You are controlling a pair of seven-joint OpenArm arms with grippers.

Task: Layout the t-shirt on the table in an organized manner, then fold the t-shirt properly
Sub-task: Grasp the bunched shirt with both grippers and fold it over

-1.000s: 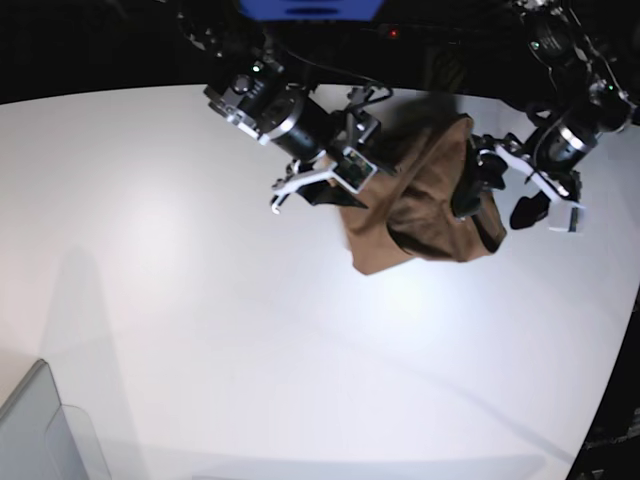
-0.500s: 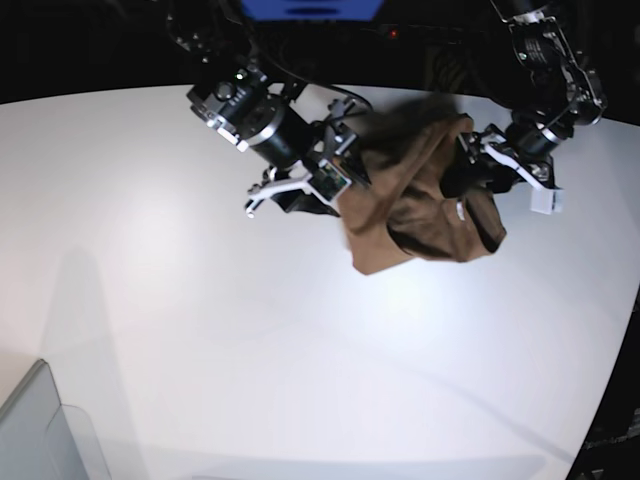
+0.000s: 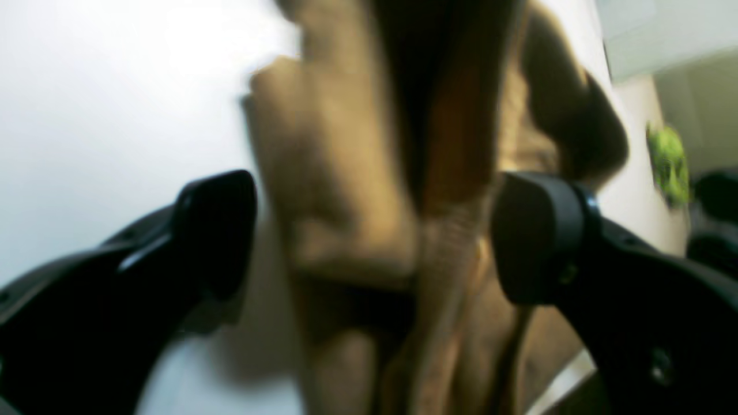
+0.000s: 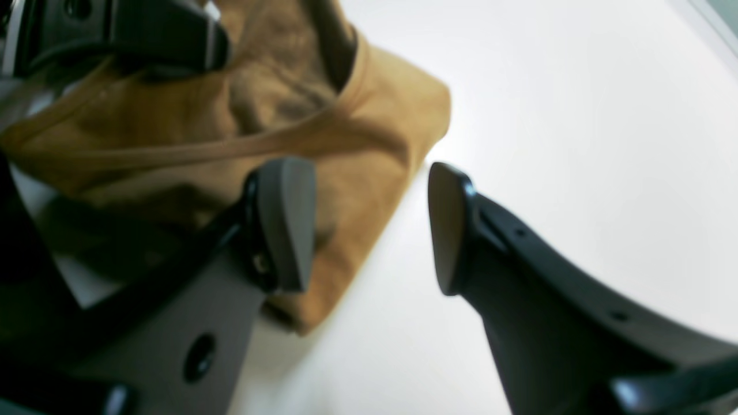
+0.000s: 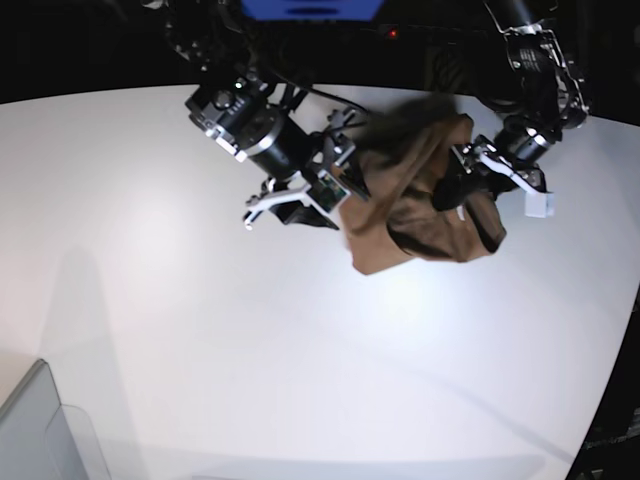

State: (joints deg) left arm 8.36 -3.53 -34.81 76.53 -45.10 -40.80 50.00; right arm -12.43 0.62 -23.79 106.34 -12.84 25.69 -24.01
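Note:
The tan-brown t-shirt (image 5: 415,195) lies bunched in a crumpled heap on the white table (image 5: 200,320), toward the far right. My left gripper (image 5: 495,192) is at the heap's right side. In the left wrist view, blurred, it (image 3: 375,242) is open wide with folds of the t-shirt (image 3: 346,173) between its dark fingers (image 3: 536,236). My right gripper (image 5: 292,205) is at the shirt's left edge. In the right wrist view it (image 4: 369,230) stands open, with nothing between the fingers (image 4: 285,225). The t-shirt (image 4: 323,132) lies just beyond and left of them.
A grey translucent bin corner (image 5: 40,430) shows at the near left of the table. The table's curved edge runs down the right side (image 5: 625,330). Something small and green (image 3: 669,164) lies beyond the table in the left wrist view.
The left gripper has moved in from the right onto the shirt heap. The right gripper has drifted a little left along the shirt's edge. The shirt has barely shifted.

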